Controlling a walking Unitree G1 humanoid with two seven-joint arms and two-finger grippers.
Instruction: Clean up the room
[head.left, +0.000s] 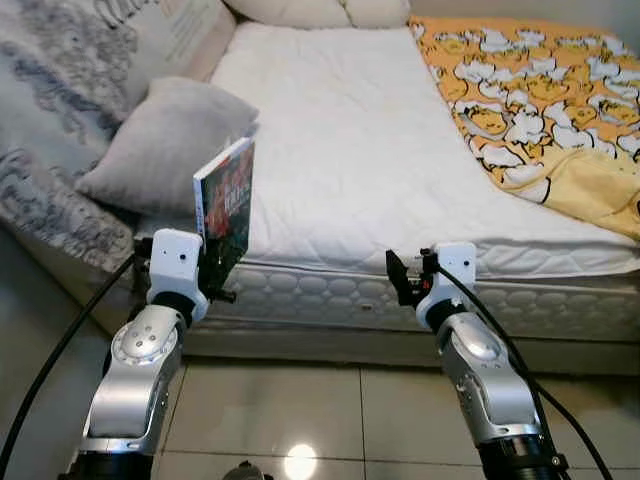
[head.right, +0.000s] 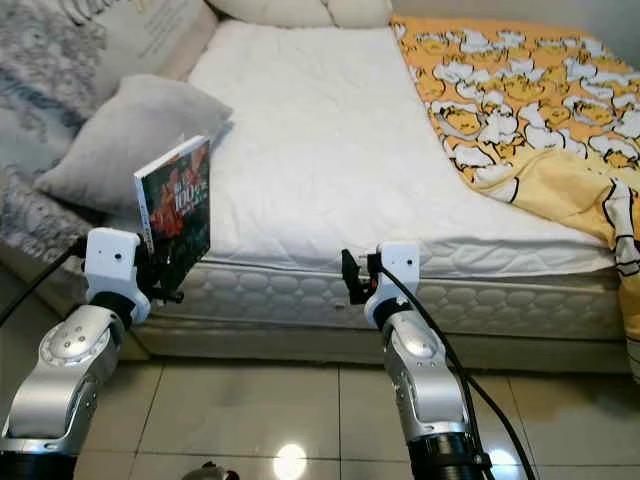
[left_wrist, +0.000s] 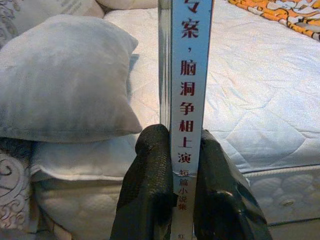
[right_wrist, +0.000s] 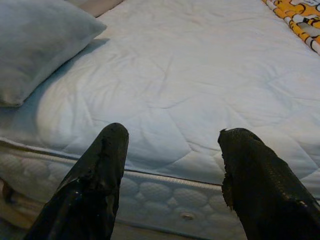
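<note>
Evidently partway through, the left gripper pinches an upright book at the bed's near edge, not yet put away, while the right gripper, fingers spread and empty, hovers before the bed further right.

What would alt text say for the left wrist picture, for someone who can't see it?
Two black fingers of the left gripper pinch a thin book upright by its pale blue spine, printed with red Chinese characters. Behind it lie a grey pillow and a white quilted mattress.
</note>
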